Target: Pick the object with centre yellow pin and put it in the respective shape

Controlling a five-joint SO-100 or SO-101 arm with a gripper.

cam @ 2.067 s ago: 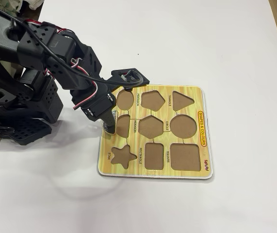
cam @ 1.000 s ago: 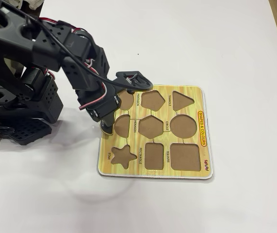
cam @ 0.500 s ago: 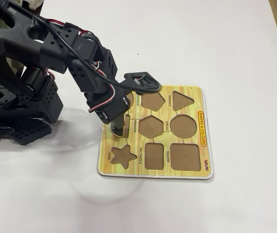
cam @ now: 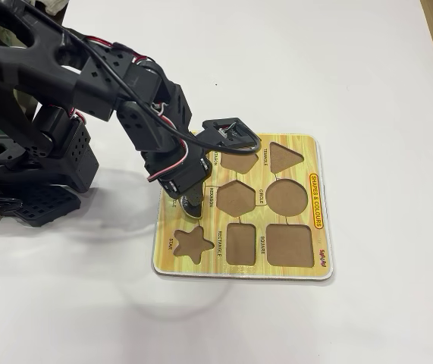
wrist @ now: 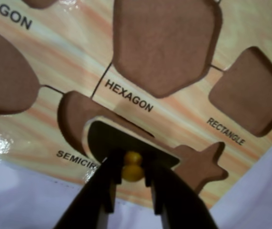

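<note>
We had carried the piece (wrist: 108,139) from the board's (cam: 292,274) edge over the semicircle hole (wrist: 76,119) | gripper (wrist: 132,172) clamped shut on its yellow knob (wrist: 132,166) | piece overlapped the hole, apparently not yet seated | lowering remained.

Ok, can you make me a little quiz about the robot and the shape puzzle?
1. True or false: the gripper pinches the yellow knob of the dark semicircle piece.
2. The piece hangs over which cutout? A) semicircle cutout B) star C) rectangle
3. Fill in: in the wrist view, the printed word just above the piece is ____.

Key:
1. True.
2. A; it overlaps that cutout but is not seated, brown still showing on one side.
3. HEXAGON.
</note>
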